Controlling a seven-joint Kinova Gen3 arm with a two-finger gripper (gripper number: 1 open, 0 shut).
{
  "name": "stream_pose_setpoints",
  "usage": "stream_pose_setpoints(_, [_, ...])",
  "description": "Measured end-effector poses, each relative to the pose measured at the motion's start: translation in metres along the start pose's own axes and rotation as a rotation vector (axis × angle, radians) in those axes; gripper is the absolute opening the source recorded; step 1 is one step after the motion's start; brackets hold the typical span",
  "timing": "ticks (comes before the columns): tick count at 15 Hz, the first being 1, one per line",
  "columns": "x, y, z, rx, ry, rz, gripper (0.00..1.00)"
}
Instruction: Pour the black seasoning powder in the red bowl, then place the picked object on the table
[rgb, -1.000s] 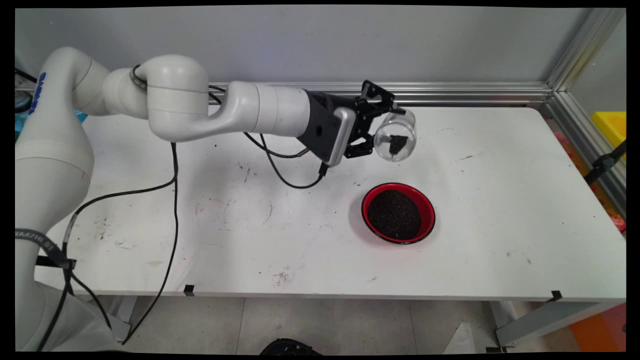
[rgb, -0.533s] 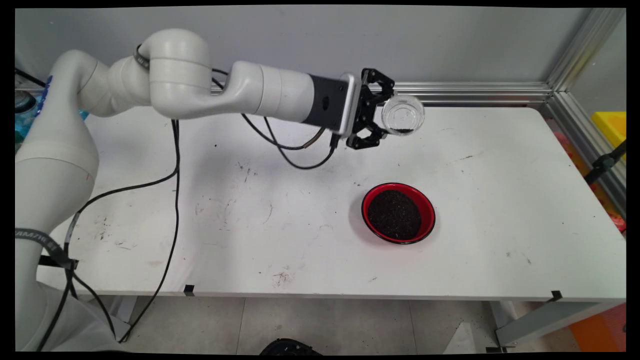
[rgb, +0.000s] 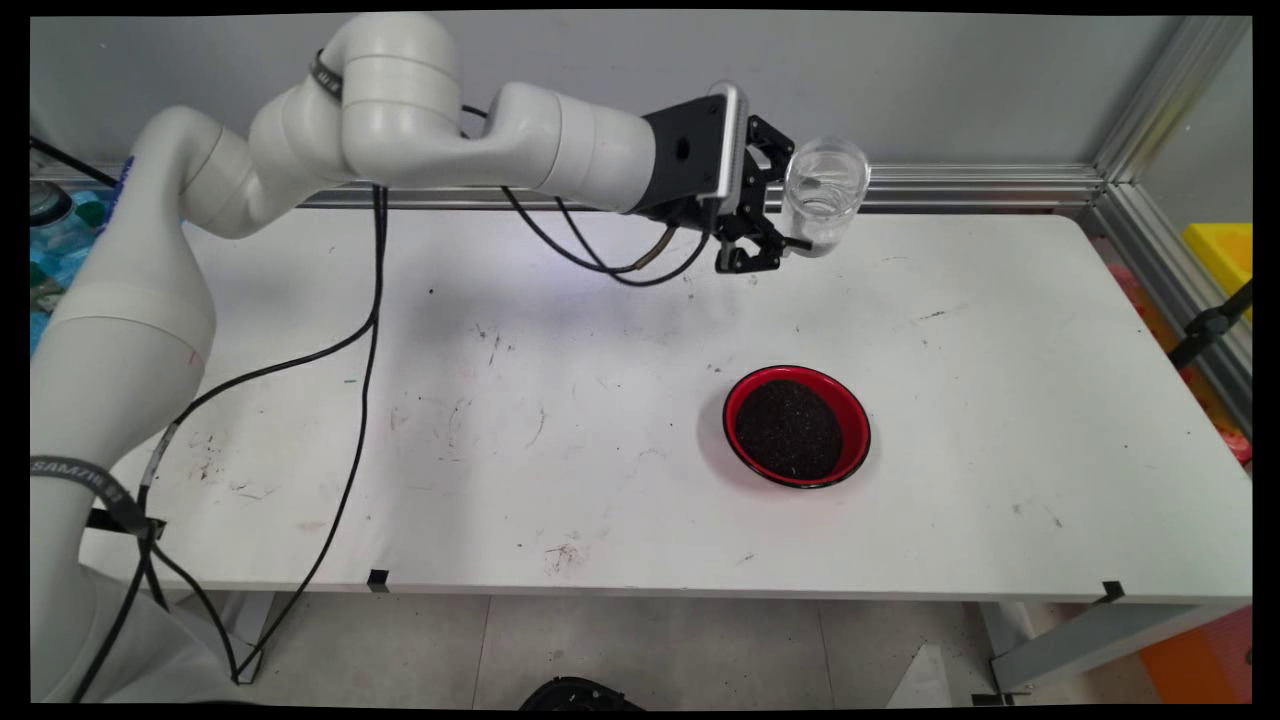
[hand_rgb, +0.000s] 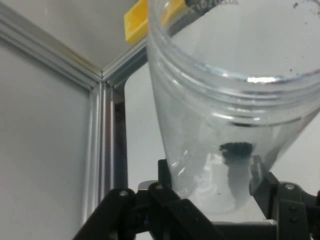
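Observation:
My gripper (rgb: 790, 225) is shut on a clear plastic jar (rgb: 823, 195), held nearly upright above the back of the table (rgb: 1000, 380). In the hand view the jar (hand_rgb: 235, 110) fills most of the picture between the two fingers (hand_rgb: 167, 172), with a small dark clump of grains left at its bottom. A red bowl (rgb: 797, 425) filled with dark grains sits on the table, below and nearer the front than the jar.
An aluminium frame rail (rgb: 960, 185) runs along the table's back edge and a post stands at the right corner. A yellow object (rgb: 1220, 250) lies beyond the right edge. Black cables (rgb: 360, 330) hang from the arm over the left part of the table.
The arm has risen and moved back, and the jar has turned from lying tipped to nearly upright. The dark clump has slid to the jar's bottom.

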Motion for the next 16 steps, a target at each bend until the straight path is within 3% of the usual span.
stream_pose_setpoints(8, [-0.026, -0.024, 0.043, -0.059, -0.037, -0.261, 0.0])
stream_pose_setpoints(16, [-0.049, -0.029, 0.086, -0.119, -0.075, -0.363, 0.0])
